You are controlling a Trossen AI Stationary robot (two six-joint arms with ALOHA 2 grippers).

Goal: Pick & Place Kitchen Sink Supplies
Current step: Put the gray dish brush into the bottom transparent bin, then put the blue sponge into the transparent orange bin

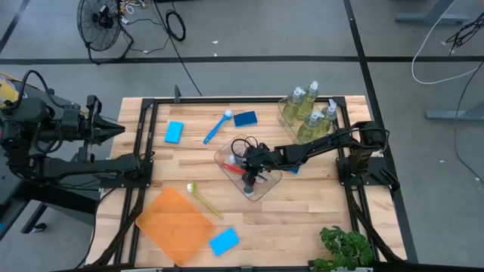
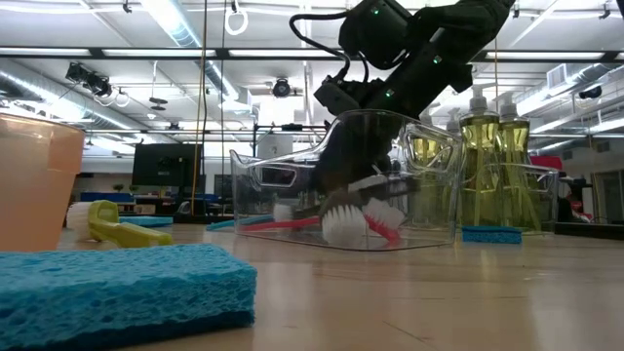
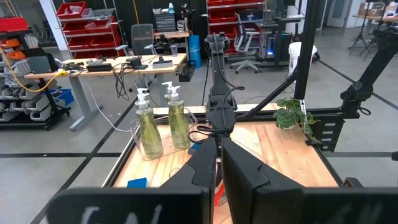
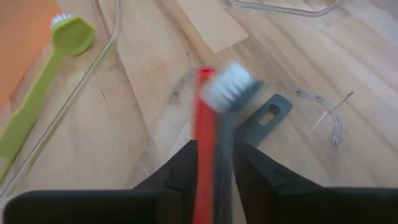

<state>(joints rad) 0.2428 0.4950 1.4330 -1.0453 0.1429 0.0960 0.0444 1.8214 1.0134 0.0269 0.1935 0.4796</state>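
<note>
The right gripper (image 1: 249, 175) reaches down into the clear tub (image 1: 266, 185) in the middle of the desk. The wrist view shows its fingers around a grey brush (image 4: 203, 140), white bristles just past the tips. They are already letting go. Another grey brush (image 4: 264, 117) lies inside the tub beside the red one.

So three brushes look delivered, or nearly. The soap bottles (image 1: 306, 106) stand together in a second tub (image 1: 286, 113) near the far right corner, which looks finished. Plenty is left out on the wood: a blue brush (image 1: 217, 127) and two blue sponges (image 1: 175, 131) toward the far edge, a yellow-green brush (image 1: 203, 198) beside the orange tray (image 1: 175, 224), and another sponge (image 1: 224, 241) near the front edge. I would call the job roughly half done.

The left gripper (image 1: 113, 127) waits, fingers together, off the left edge.
</note>
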